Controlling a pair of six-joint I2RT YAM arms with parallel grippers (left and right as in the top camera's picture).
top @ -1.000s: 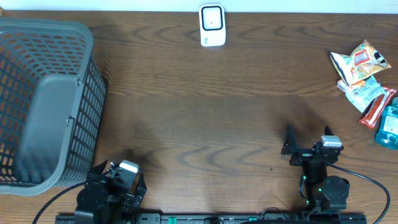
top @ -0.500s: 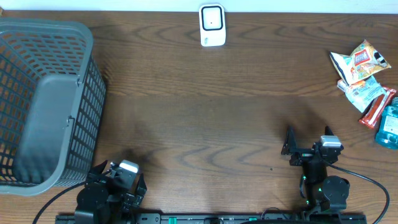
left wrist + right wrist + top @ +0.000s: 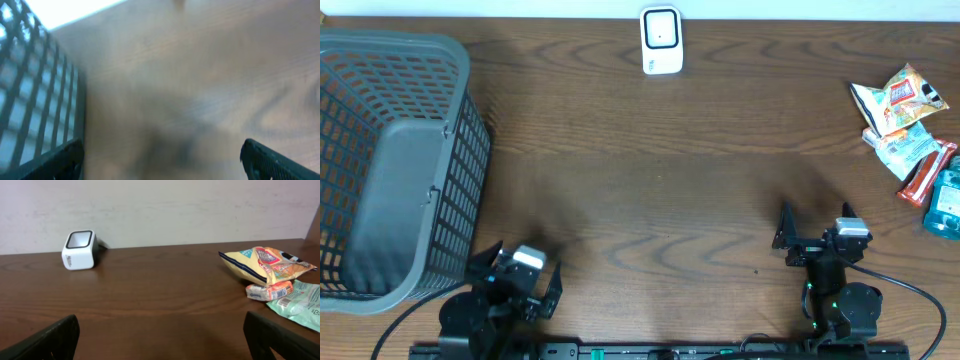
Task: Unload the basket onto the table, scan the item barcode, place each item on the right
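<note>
The left tool (image 3: 520, 268) is seen at the near left of the desk (image 3: 650, 180), its jaws spread to their widest with nothing held between them. The right tool (image 3: 815, 228) is seen at the near right, likewise spread wide and empty. A grey mesh basket (image 3: 460, 190) is set just beside the left tool, along the left edge.

The desk is of dark brown wood with a marked grain. A white barcode scanner (image 3: 660, 40) is stood at the far edge, near the middle. The items are heaped at the far right, well apart from both tools: a yellow crisp bag (image 3: 900, 98), a pale green packet (image 3: 905, 150), a red bar (image 3: 927, 172) and a teal pack (image 3: 947, 200).

From the right wrist is a pale wall (image 3: 175, 205) shown behind the desk, and a small wrapped piece (image 3: 267, 291) made out under the crisp bag. The left wrist view is blurred, and only basket mesh and bare wood can be told.
</note>
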